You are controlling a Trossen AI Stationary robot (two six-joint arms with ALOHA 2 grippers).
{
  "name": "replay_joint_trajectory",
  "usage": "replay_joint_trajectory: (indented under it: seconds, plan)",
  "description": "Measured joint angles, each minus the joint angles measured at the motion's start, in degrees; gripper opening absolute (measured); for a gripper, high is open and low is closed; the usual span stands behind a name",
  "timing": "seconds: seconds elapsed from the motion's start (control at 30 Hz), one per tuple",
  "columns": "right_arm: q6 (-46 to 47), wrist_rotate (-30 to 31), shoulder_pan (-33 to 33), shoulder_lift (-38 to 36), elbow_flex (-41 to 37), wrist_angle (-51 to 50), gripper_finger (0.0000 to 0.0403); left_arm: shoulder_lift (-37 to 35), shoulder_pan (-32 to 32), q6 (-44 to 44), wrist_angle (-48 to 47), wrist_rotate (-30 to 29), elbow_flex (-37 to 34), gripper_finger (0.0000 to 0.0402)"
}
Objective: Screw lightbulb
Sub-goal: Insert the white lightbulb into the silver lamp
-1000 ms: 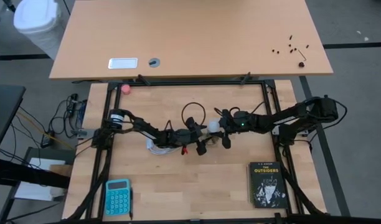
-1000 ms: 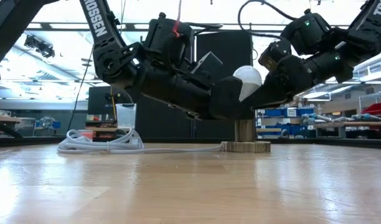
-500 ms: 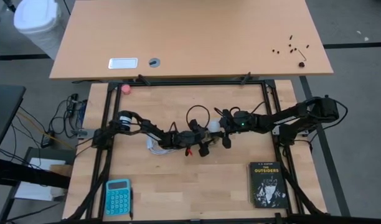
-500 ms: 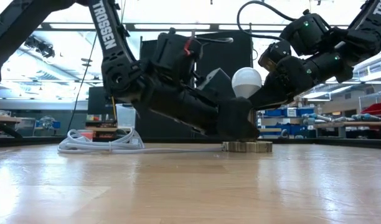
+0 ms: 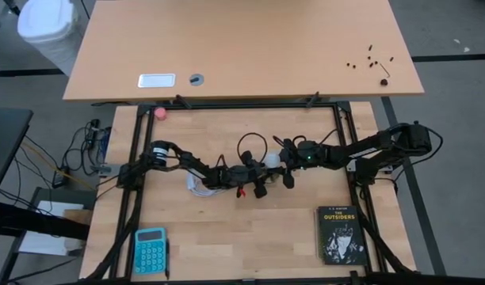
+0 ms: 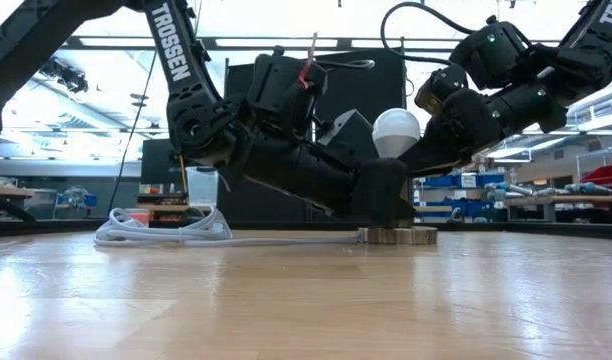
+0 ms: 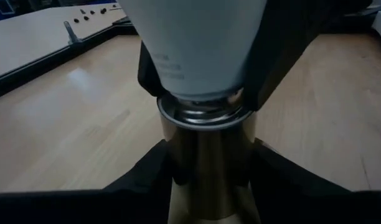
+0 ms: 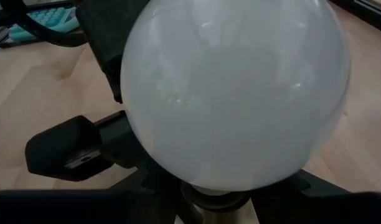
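Observation:
The white lightbulb (image 6: 396, 128) stands upright on a brass socket whose round base (image 6: 396, 236) sits on the table near its middle. The bulb's grey screw base (image 7: 200, 112) meets the top of the socket post. My left gripper (image 6: 381, 195) reaches in from the table's left, low, and is shut on the socket post. My right gripper (image 6: 426, 150) comes from the table's right, higher, and is shut on the bulb. In the high view the bulb (image 5: 271, 161) shows between the two grippers. My left gripper pinches the socket's brass post (image 7: 206, 155) between its two fingers (image 7: 154, 171), just below the bulb's screw base. The fingers come nearly level from the table's left, across the post. The socket stands upright on its base on the table. My right gripper pinches the bulb's tapering neck (image 7: 162, 68) below the globe (image 8: 234, 93), one finger on each side. The fingers slant down from the table's right. The bulb stands upright, its screw base at the socket's top.
A white cord (image 6: 156, 232) lies coiled on the table left of the socket. A black book (image 5: 338, 234) lies near the front right and a teal calculator (image 5: 150, 249) at the front left. A pink ball (image 5: 159, 112) sits at the far left.
My left gripper has sunk and moved toward the socket, from beside the bulb's neck down to the brass post, then kept still. The bulb, the socket and my right gripper have stayed where they were.

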Motion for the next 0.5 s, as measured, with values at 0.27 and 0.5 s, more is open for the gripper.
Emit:
replay_joint_trajectory:
  seconds: [0.27, 0.5]
  plan:
    - [-0.1, -1.6, 0.1, 0.0, 0.0, -0.2, 0.0197, 0.0, 0.1, -2.0, -0.4, 0.5, 0.0, 0.0168]
    - [-1.7, -2.1, 0.4, -2.9, -0.1, -3.7, 0.0218, -0.1, 0.0, -2.8, -0.9, 0.7, 0.0, 0.0168]
